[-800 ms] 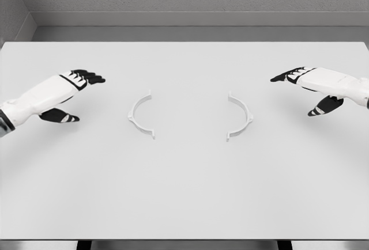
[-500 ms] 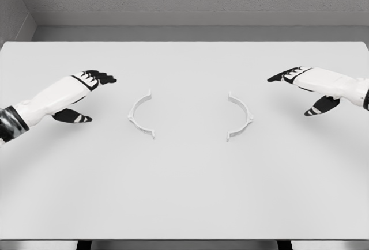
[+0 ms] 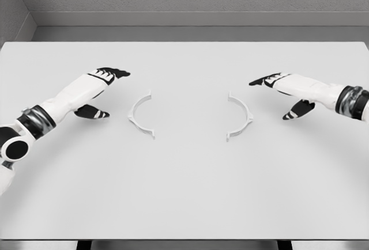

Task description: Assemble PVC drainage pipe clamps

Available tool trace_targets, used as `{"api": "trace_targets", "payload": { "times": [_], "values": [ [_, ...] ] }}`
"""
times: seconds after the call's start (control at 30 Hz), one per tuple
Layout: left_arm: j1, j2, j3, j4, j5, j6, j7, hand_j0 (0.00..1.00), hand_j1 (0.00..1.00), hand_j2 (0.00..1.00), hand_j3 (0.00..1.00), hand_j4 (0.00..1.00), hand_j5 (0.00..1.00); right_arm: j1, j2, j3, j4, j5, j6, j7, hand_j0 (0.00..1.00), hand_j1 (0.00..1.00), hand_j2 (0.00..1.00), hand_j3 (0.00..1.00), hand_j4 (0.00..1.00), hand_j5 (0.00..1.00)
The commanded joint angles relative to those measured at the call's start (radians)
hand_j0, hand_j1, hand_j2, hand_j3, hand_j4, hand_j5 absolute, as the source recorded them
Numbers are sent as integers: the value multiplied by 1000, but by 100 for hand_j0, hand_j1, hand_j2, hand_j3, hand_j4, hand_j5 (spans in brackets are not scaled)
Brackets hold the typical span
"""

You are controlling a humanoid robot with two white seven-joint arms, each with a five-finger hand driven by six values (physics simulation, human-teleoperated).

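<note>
We see a wide white flat tabletop (image 3: 184, 192), our white left hand (image 3: 99, 91) with black fingers spread and empty near the left white curved plastic clamp half (image 3: 140, 115), our right hand (image 3: 282, 90) likewise spread near the right white clamp half (image 3: 240, 116), halves well apart mid-table

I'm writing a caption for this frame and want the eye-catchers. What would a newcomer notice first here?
Two white half-ring clamp pieces lie apart near the middle of the white table, the left clamp half and the right clamp half, their open sides facing each other. Flanking them, the left robot hand and the right robot hand hold nothing, black fingers spread, each outside its nearer half.
</note>
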Motion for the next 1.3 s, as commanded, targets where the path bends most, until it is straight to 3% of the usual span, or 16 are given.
{"api": "trace_targets", "payload": {
  "times": [0.0, 0.17, 0.57, 0.83, 1.17, 1.27],
  "values": [
    [0, -17, 2, -1, -27, 35, 1, 100, 100, 100, 100, 100, 100, 2, 34, 0, 20, 8, 2, 0, 100, 100, 100, 100, 100, 100],
    [0, -48, 0, -7, -75, 81, 2, 100, 100, 100, 100, 100, 100, 0, 51, 3, 12, 9, 4, 0, 100, 100, 100, 100, 100, 100],
    [-6, -81, -9, -7, -80, 78, 2, 100, 100, 100, 100, 100, 100, -12, 136, 12, 20, 11, 5, 0, 100, 100, 100, 100, 100, 100],
    [-2, -81, -20, -6, -80, 74, 2, 100, 100, 100, 100, 100, 100, -12, 146, 17, 22, 11, 7, 0, 100, 100, 100, 100, 100, 100],
    [0, -81, -21, -7, -80, 69, 2, 100, 100, 100, 100, 100, 100, -25, 146, 17, 66, 34, 7, 0, 100, 100, 100, 100, 100, 100],
    [0, -80, -21, -7, -80, 69, 2, 100, 100, 100, 100, 100, 100, -46, 166, 17, 117, 48, 7, 0, 100, 100, 100, 100, 100, 100]
  ]
}}
